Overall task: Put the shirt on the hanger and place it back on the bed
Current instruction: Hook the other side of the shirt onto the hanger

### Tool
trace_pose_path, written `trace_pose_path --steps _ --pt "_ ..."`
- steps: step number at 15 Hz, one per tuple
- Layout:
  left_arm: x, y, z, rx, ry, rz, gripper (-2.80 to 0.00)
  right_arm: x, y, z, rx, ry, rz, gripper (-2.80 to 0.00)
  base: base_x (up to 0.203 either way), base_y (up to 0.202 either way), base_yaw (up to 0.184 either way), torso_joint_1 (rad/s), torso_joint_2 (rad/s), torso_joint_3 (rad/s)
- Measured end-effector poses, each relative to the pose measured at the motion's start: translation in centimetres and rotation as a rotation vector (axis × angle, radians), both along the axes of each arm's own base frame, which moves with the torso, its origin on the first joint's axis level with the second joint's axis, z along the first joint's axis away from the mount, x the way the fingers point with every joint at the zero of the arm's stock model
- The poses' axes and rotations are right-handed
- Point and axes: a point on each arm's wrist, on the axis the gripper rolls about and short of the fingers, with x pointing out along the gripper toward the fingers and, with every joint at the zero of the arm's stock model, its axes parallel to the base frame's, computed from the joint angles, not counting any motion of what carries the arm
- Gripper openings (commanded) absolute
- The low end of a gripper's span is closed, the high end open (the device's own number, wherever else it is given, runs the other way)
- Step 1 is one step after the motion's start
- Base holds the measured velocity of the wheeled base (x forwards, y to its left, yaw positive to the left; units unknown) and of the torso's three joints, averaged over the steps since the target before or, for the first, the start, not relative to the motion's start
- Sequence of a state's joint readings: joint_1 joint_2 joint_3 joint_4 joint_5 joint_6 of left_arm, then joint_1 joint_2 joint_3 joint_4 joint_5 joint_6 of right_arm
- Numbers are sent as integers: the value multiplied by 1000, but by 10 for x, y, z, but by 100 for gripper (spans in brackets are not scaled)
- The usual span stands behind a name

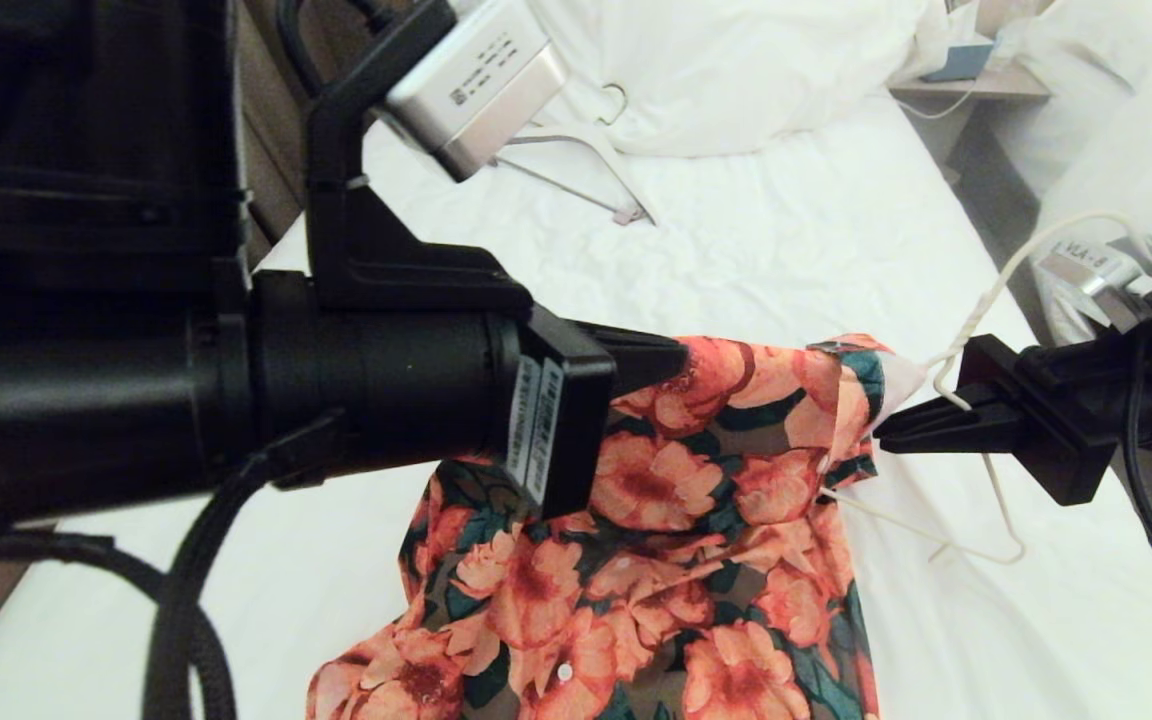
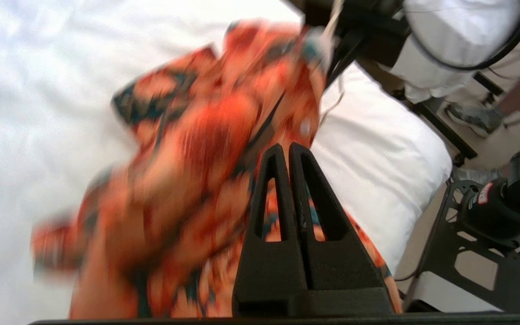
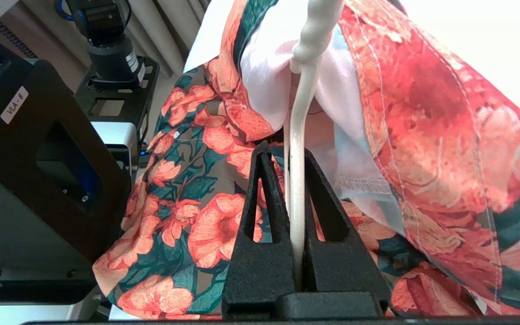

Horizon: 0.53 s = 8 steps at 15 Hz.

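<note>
- Head view: your left gripper (image 1: 671, 362) reaches in from the left, its tip against the upper edge of the floral shirt (image 1: 636, 560), which hangs bunched above the near part of the bed (image 1: 786, 240). Whether it pinches cloth you cannot tell here.
- Your right gripper (image 1: 896, 428) comes in from the right, clenched on the cream wire hanger (image 1: 976, 330) at the shirt's collar. The hook curves up and right, and one wire shoulder juts out below the gripper, over the sheet.
- A second, thicker hanger (image 1: 586, 165) lies far off on the sheet beside the pillows (image 1: 736, 70).
- Left wrist view: your left gripper (image 2: 289, 151) has its fingers pressed together with no gap between them. The blurred shirt (image 2: 188, 180) lies beyond and around them; whether any cloth is caught between them is unclear.
- Right wrist view: your right gripper (image 3: 287, 158) grasps the hanger (image 3: 297, 149) wire between its fingers. The wire runs up into the pale inside of the shirt (image 3: 422, 113) at the neck.
</note>
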<state>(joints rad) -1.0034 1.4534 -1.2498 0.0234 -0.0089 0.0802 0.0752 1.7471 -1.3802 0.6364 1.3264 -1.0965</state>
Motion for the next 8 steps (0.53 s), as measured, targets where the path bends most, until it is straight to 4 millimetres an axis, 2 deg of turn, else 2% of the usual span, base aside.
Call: trace_pose_path --steps 4,8 --pt "-3 -35 -1 44 -60 -128 0 0 1 -5 -1 17 6 -280 0 0 0 0 0 0" --pt "23 -56 -18 118 -135 -148 0 -1 2 -9 -1 13 12 -280 0 0 0 0 0 0"
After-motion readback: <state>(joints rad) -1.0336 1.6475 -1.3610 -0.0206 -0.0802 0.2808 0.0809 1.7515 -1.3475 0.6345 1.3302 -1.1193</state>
